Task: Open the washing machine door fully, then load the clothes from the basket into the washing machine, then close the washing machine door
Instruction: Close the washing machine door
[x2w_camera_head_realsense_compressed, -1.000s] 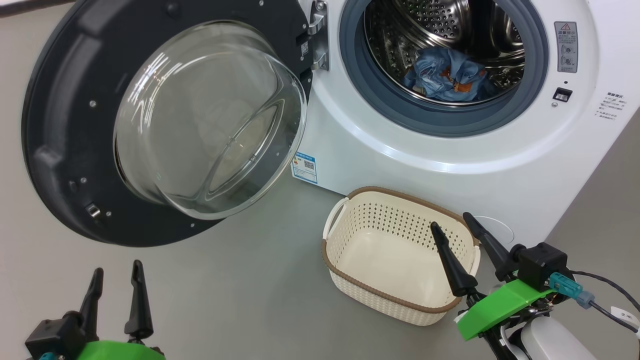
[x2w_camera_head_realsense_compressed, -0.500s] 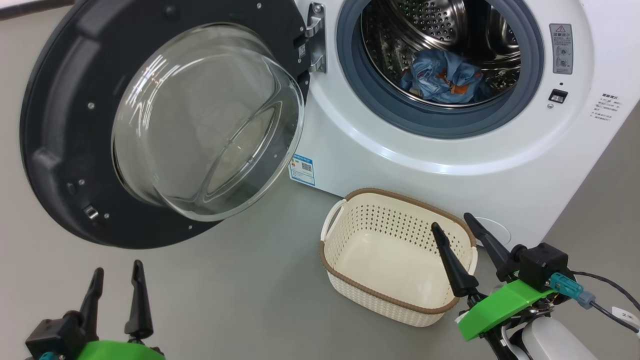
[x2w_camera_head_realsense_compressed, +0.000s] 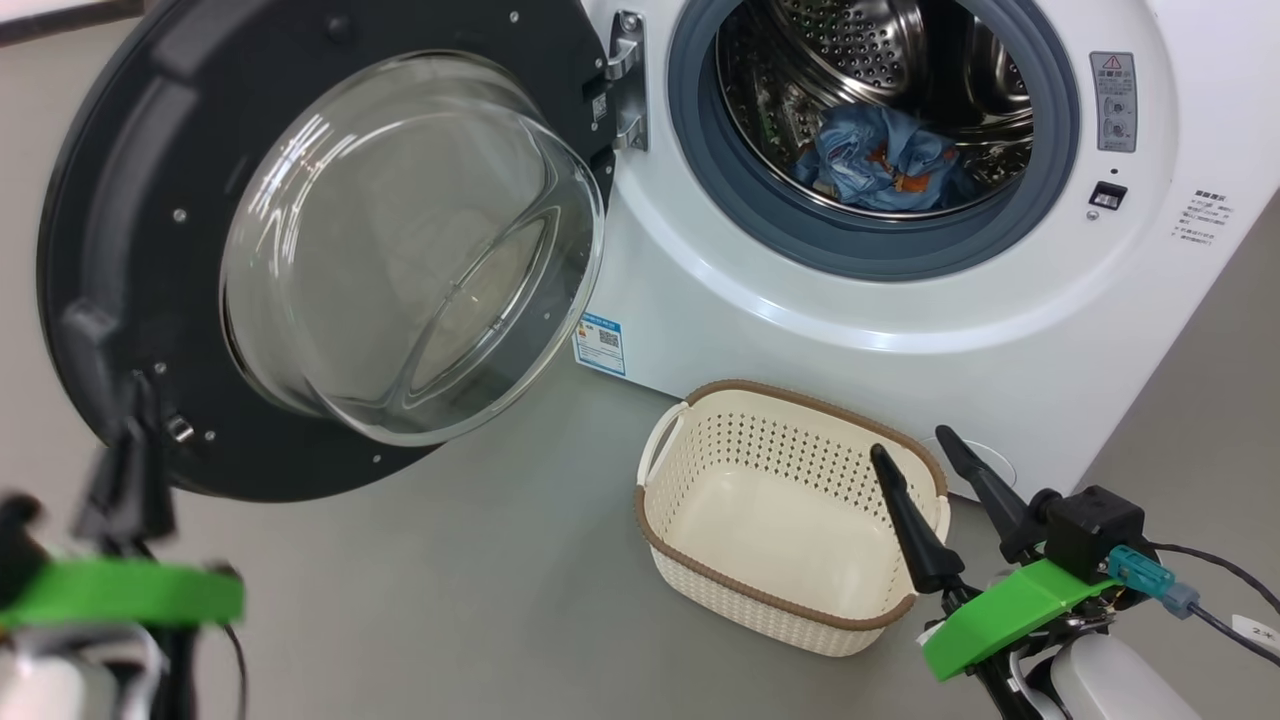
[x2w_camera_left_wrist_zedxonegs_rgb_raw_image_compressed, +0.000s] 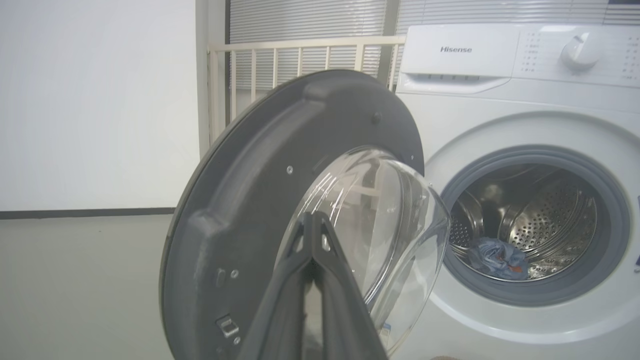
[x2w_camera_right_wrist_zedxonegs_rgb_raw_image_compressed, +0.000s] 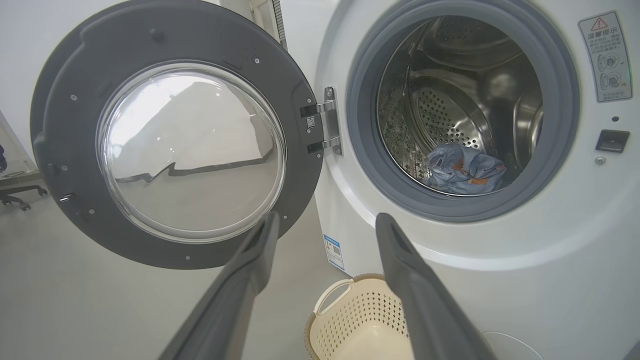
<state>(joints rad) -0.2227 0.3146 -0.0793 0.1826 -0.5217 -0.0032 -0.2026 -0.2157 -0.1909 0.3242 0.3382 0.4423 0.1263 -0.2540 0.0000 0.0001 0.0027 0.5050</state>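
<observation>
Between door (x2w_camera_head_realsense_compressed: 120, 200) rim and basket (x2w_camera_head_realsense_compressed: 760, 605): bare floor (x2w_camera_head_realsense_compressed: 520, 520).

Clear way in ahead, blocked on the left

The large round black-rimmed glass door (x2w_camera_head_realsense_compressed: 110, 200) stands swung out over the grey floor (x2w_camera_head_realsense_compressed: 480, 600), left of the white front-loading washing machine (x2w_camera_head_realsense_compressed: 760, 320). Its grey-sealed steel drum mouth (x2w_camera_head_realsense_compressed: 880, 60) is unobstructed, with light blue printed clothes (x2w_camera_head_realsense_compressed: 880, 160) lying low inside. A cream perforated plastic basket (x2w_camera_head_realsense_compressed: 790, 455) sits on the floor below it.
</observation>
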